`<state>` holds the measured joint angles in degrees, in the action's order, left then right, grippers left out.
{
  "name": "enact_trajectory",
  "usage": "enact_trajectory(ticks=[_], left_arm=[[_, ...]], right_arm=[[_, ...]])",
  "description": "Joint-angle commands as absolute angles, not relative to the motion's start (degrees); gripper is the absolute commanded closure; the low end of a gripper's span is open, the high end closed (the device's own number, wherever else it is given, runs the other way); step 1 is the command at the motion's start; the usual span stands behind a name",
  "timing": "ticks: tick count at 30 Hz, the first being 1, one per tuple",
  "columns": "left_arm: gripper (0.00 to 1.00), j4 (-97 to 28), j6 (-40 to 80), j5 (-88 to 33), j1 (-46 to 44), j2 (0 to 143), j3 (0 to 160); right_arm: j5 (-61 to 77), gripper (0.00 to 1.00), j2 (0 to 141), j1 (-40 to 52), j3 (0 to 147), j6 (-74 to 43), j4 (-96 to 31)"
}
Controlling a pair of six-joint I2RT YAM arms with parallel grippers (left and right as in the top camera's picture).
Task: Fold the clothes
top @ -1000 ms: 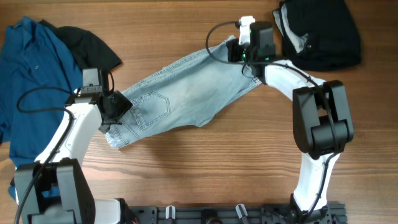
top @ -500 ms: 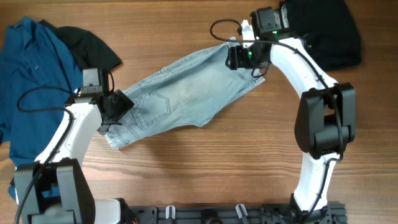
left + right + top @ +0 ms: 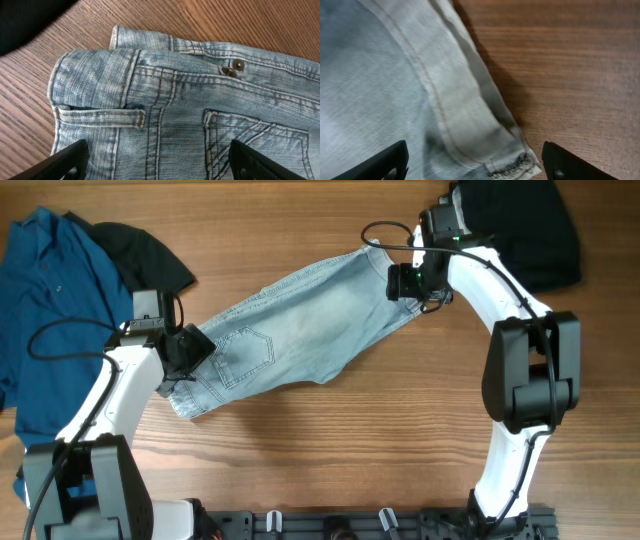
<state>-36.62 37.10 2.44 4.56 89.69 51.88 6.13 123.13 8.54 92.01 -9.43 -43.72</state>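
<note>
From my station the brown wooden table (image 3: pixel 330 430) fills the overhead view. The biggest cloth on it is a rumpled royal-blue shirt (image 3: pixel 45 290) heaped at the far left edge, with a bunched black garment (image 3: pixel 150 250) against its upper right side and a second black pile (image 3: pixel 530 225) in the top right corner. Between them the pale, faded blue denim shorts (image 3: pixel 300 325) lie flat on the wood. Their long axis is what I care about: it slants from the waistband at lower left up to the leg hem at upper right, so each arm has one end to itself. The left gripper (image 3: pixel 188 350) is over the waistband end, just beside the stitched back pocket (image 3: pixel 245 350). In its wrist view the fingers are spread wide and pinch nothing, with a belt loop (image 3: pixel 100 117) and two brass rivets (image 3: pixel 234 67) in the denim ahead of them. The right gripper (image 3: pixel 405 282) is at the hem end and is much the nearer arm to it. Its fingers are also spread, and the frayed hem corner (image 3: pixel 512 162) lies between the tips with bare wood just beyond. I cannot tell whether either gripper touches the cloth. I judge the fold not yet begun, with a pinch at each end coming first.
</note>
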Motion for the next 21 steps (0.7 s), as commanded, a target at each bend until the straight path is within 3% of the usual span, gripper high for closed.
enact_trajectory(ticks=[1, 13, 18, 21], left_arm=[[0.09, -36.64, 36.21, 2.35, 4.62, 90.04, 51.46], [0.04, -36.64, 36.23, 1.06, 4.62, 90.04, 51.46], [0.04, -36.64, 36.23, 1.04, 4.62, 90.04, 51.46], [0.06, -36.67, 36.25, -0.16, 4.6, 90.04, 51.46]], right_arm=[[5.45, 0.18, 123.44, 8.1, 90.13, -12.47, -44.07], [5.85, 0.57, 123.52, 8.12, 87.46, -17.02, -39.53], [5.96, 0.92, 125.71, 8.1, 87.46, -17.19, -38.11], [6.04, 0.96, 126.1, 6.9, 87.48, -20.71, -38.41]])
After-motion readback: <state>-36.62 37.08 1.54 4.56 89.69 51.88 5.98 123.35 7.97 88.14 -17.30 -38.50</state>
